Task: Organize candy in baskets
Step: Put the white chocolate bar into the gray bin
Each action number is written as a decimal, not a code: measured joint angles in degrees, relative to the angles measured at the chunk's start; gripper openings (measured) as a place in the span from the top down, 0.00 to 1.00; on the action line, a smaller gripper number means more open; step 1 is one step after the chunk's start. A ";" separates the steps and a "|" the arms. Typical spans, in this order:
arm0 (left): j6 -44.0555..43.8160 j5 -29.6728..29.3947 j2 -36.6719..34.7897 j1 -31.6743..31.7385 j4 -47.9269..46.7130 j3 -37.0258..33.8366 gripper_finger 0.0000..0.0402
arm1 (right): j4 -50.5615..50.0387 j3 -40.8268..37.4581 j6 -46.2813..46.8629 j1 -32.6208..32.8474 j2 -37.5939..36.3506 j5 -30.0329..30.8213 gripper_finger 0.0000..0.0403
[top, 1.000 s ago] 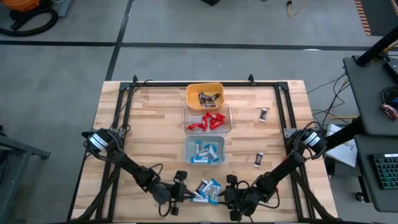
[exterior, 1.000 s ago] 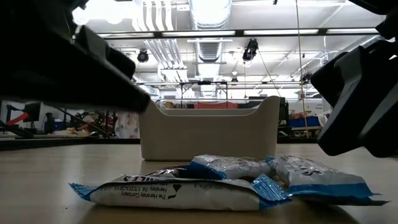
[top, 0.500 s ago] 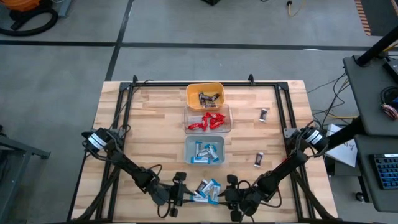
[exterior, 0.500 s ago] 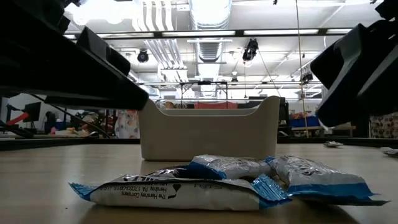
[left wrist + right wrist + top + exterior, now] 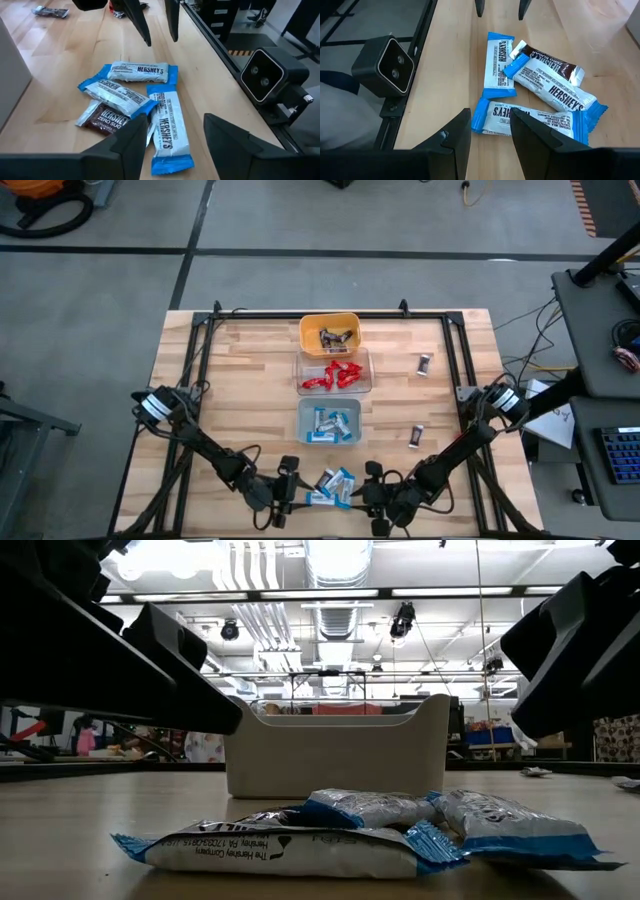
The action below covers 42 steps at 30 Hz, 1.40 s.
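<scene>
A small pile of candy lies near the table's front edge: three blue-and-white bars and one dark brown bar. My left gripper hovers open at the pile's left, its fingers either side of one blue bar's end, above it. My right gripper stands part open at the pile's right, above a blue bar's end. Behind the pile stand the grey-blue basket, the clear basket with red candy, and the yellow basket with dark candy.
Two dark candy bars lie loose on the table's right half. A black frame rail runs along the table's sides and far edge. The low camera sits at the front edge beside the pile.
My left gripper has opened beside the candy pile. My right gripper has risen a little above the table. The candy pile has stayed where it was.
</scene>
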 joint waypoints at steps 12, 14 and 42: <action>-2.41 -2.44 5.16 -0.37 7.18 0.00 0.57 | -0.11 0.00 -0.10 0.00 0.00 -0.02 0.68; -2.40 -3.41 5.21 -0.42 7.54 0.12 0.57 | -0.11 0.00 -0.10 0.00 0.00 -0.02 0.68; -3.42 -5.90 10.54 -0.31 7.91 0.95 0.70 | 0.08 0.00 -0.10 0.00 0.00 -0.02 0.68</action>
